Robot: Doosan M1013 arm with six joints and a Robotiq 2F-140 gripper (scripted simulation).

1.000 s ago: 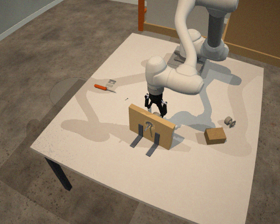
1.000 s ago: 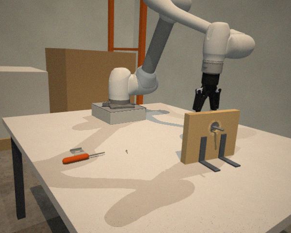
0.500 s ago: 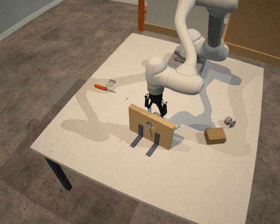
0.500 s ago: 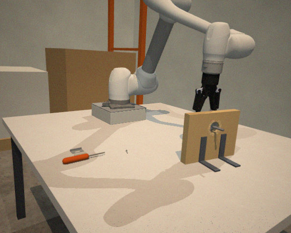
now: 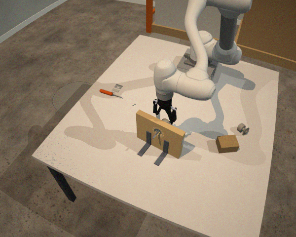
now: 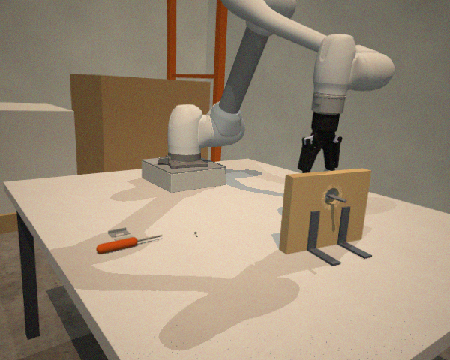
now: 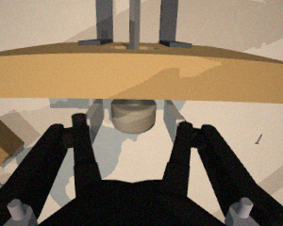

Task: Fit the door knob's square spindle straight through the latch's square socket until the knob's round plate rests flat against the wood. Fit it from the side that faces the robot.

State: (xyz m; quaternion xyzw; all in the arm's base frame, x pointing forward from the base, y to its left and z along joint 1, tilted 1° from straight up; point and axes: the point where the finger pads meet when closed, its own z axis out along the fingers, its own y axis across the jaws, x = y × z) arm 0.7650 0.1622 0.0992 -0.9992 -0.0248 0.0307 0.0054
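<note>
With the gripper spread and holding nothing, the door knob sits between its fingers untouched, seated against the robot-facing side of the wood panel. Spindle pokes out the far face.

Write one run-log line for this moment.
gripper: open, holding nothing | knob: seated at wood panel | spindle: through

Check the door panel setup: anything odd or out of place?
Nothing stands out. The knob sits against the wooden panel, its spindle poking out the far side. The gripper is open around the knob.
</note>
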